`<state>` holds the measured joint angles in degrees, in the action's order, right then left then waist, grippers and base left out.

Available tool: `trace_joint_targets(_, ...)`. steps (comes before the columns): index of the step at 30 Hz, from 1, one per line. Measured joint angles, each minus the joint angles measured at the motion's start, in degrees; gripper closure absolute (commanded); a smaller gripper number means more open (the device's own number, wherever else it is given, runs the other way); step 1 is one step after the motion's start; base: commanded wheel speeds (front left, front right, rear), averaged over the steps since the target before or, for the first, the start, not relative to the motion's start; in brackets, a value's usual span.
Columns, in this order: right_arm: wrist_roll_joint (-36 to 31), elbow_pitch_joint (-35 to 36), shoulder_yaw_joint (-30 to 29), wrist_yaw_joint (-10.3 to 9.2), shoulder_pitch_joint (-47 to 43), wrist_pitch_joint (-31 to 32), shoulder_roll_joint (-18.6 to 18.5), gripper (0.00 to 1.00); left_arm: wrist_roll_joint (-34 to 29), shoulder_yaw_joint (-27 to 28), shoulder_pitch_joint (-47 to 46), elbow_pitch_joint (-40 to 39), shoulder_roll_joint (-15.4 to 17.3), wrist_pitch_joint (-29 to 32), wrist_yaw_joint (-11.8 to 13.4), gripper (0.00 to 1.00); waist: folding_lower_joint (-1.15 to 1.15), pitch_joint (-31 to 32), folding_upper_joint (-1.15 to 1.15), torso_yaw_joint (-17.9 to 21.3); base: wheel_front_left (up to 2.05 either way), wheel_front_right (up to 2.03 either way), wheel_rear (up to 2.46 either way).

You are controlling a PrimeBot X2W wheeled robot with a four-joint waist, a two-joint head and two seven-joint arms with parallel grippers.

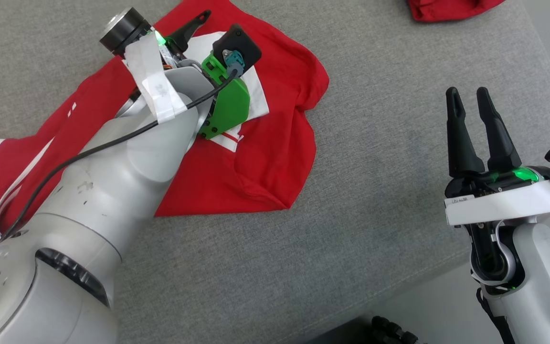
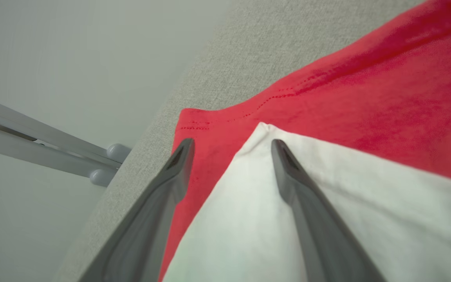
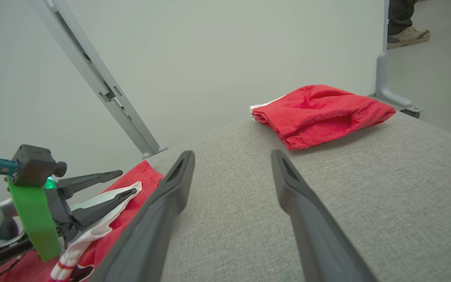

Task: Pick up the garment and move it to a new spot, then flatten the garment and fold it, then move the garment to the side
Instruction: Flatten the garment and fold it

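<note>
Two colours mark the garment [image 1: 265,157]: mostly bright red, with a white panel [image 2: 249,219] and thin white stripes running along its left part. It lies crumpled and partly doubled over on the grey cloth-covered table [image 1: 375,215], toward the table's left side, its right edge bunched into soft folds and a stitched hem showing along the far corner. The left gripper [image 2: 229,145] reaches over the garment's far end with its two fingers spread apart; in the left wrist view the pointed corner of the white panel sits between the fingertips, and nothing is pinched. The right gripper [image 1: 468,93] hangs over bare table well to the right of the garment, its fingers also parted and holding nothing. A folded red cloth [image 3: 319,109] rests near the table's far edge.
</note>
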<state>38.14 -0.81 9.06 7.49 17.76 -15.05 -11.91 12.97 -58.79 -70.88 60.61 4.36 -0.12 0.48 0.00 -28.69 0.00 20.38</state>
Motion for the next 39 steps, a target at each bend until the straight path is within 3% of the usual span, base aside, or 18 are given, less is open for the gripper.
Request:
trace_joint_targets(14, 0.2, 0.0, -0.2, 0.0, 1.3, 0.0, 0.7, 0.0, -3.3, -6.6, -2.8, 2.1, -1.3, -3.6, -2.6, 0.0, 0.0, -3.1, 0.0, 0.1, 0.0, 0.0, 0.0)
trace_joint_targets(15, 0.3, 0.0, -0.2, 0.0, 1.3, 0.0, 0.8, 0.0, -3.3, -6.8, -2.9, 2.2, -1.4, -3.6, -2.8, 0.21, 0.0, -3.1, 0.0, 0.1, 0.0, 0.0, 0.0)
trace_joint_targets(16, 0.4, 0.0, -0.2, 0.0, 1.3, 0.0, 0.8, 0.0, -3.4, -7.2, -2.9, 2.4, -1.4, -3.5, -2.9, 0.52, 0.0, -3.1, 0.0, 0.2, 0.0, 0.0, 0.0)
trace_joint_targets(18, 0.5, 0.0, -0.2, 0.0, 1.3, 0.0, 0.8, 0.0, -3.4, -7.8, -3.0, 2.9, -1.5, -3.4, -3.2, 0.87, 0.0, -3.2, 0.0, 0.4, 0.0, 0.0, 0.0)
trace_joint_targets(19, 0.5, 0.0, -0.2, 0.0, 1.3, 0.0, 0.9, 0.0, -3.4, -7.9, -3.0, 3.1, -1.6, -3.4, -3.3, 1.0, 0.0, -3.2, 0.0, 0.5, 0.0, 0.0, 0.0)
trace_joint_targets(25, 0.5, 0.3, -0.6, 0.0, 1.3, 0.0, 0.8, 0.0, -1.3, -6.9, -3.2, 4.1, -1.9, -4.3, -3.6, 1.0, 0.0, -3.2, 0.0, 0.3, 0.0, 0.0, 0.0)
trace_joint_targets(32, 0.5, 0.4, -1.3, 0.0, 0.4, 0.0, 0.3, 0.0, 4.3, -0.3, -3.2, -3.3, -0.4, -13.1, 1.9, 1.0, 0.0, -1.8, 0.0, -2.2, 0.0, 0.0, 0.0)
trace_joint_targets(36, 0.5, 0.2, -1.6, 0.0, -0.4, 0.0, 0.2, 0.0, 6.7, 4.9, -2.0, -13.9, 5.9, -14.6, 6.4, 1.0, 0.0, -0.3, 0.0, -4.1, 0.0, 0.0, 0.0)
trace_joint_targets(39, 0.6, -0.4, -1.8, 0.0, -1.6, 0.0, -0.3, 0.0, 8.4, 9.3, 3.7, -27.1, 14.1, -14.7, 11.0, 1.0, 0.0, 1.3, 0.0, -5.7, 0.0, 0.0, 0.0)
